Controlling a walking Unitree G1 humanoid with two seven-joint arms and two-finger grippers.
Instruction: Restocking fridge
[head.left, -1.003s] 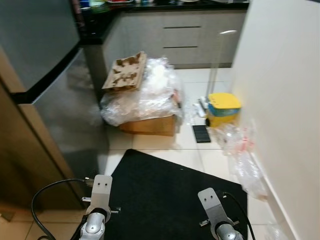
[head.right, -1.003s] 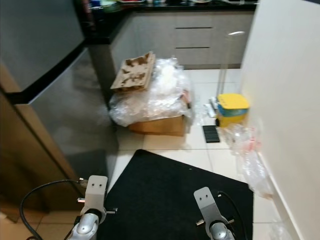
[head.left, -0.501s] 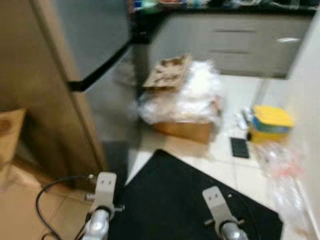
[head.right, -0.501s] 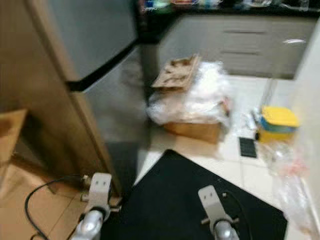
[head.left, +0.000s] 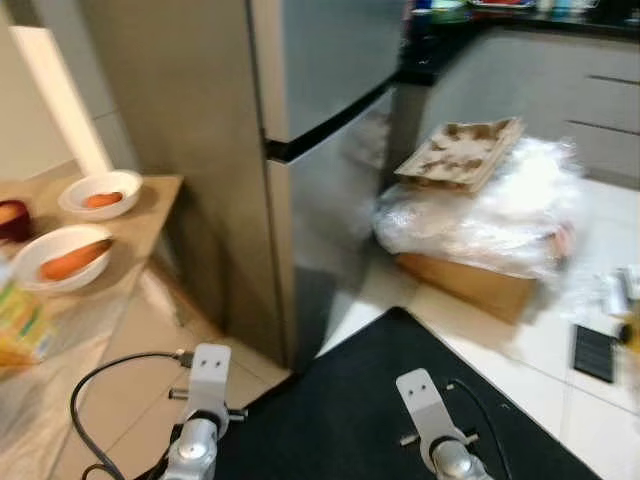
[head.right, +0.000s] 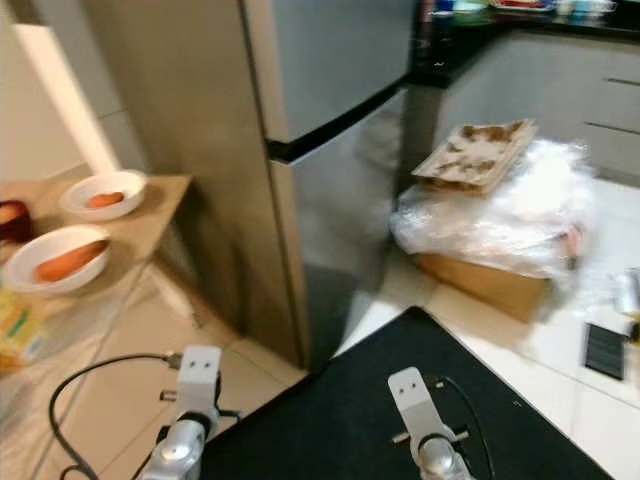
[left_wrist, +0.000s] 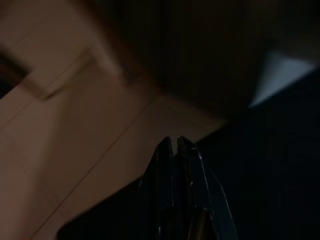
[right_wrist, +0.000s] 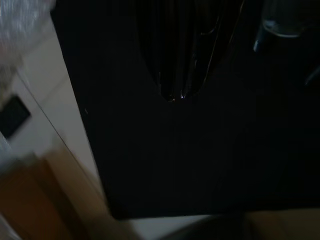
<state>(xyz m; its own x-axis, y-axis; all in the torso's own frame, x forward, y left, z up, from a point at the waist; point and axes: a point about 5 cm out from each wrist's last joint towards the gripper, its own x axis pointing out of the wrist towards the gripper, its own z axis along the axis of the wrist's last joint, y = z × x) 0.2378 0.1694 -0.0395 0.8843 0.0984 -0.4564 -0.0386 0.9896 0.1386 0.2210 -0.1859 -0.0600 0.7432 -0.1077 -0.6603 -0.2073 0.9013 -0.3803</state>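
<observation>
The tall steel two-door fridge (head.left: 320, 150), its doors shut, filled the upper centre of the frame. At the left edge, two white bowls holding carrots (head.left: 62, 260) sat on a wooden table (head.left: 150, 215). The left gripper (left_wrist: 173, 141) hung with fingers pressed together above the floor tiles beside a black mat (head.left: 400, 420); the right gripper (right_wrist: 175, 96) hung over the mat, its fingers seemingly together too.

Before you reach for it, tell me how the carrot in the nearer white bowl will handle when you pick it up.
The carrot looks long and tapered, so it is probably stiff and firm to pinch. Its rounded shape suggests it could roll or pivot between two narrow fingers. It lies loose in a shallow white bowl near the edge of the wooden table, so a nudge may slide the bowl.
</observation>
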